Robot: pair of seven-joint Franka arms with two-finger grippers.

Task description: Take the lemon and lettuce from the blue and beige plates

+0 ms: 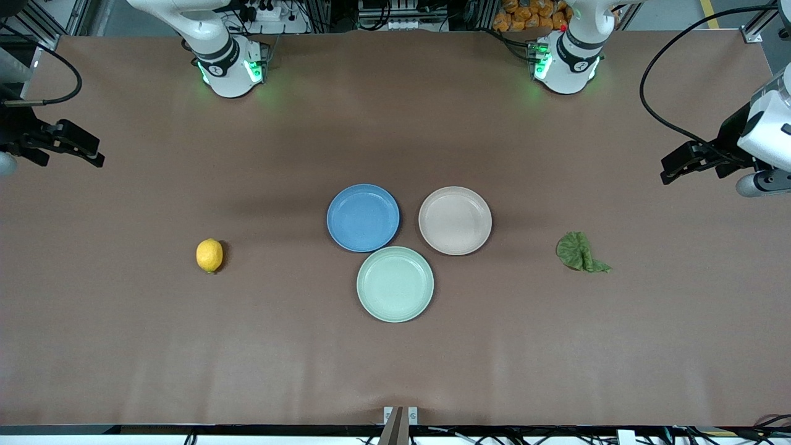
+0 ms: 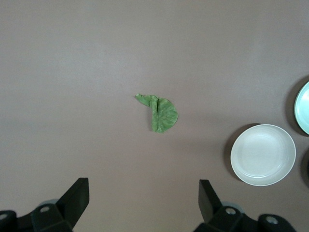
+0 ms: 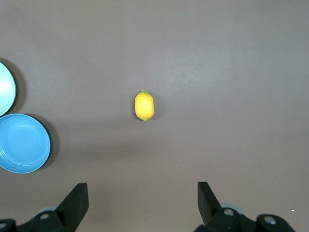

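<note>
The yellow lemon (image 1: pixel 209 255) lies on the bare table toward the right arm's end, off the plates; it also shows in the right wrist view (image 3: pixel 144 106). The green lettuce leaf (image 1: pixel 579 252) lies on the table toward the left arm's end and shows in the left wrist view (image 2: pixel 161 113). The blue plate (image 1: pixel 363 217) and the beige plate (image 1: pixel 455 220) are empty. My right gripper (image 1: pixel 86 151) is open and empty, high over its end of the table (image 3: pixel 143 189). My left gripper (image 1: pixel 673 168) is open and empty, high over its end (image 2: pixel 144 186).
An empty light green plate (image 1: pixel 395 283) sits nearer to the front camera than the blue and beige plates, close to both. The brown table (image 1: pixel 395 371) spreads wide around the plates, lemon and lettuce.
</note>
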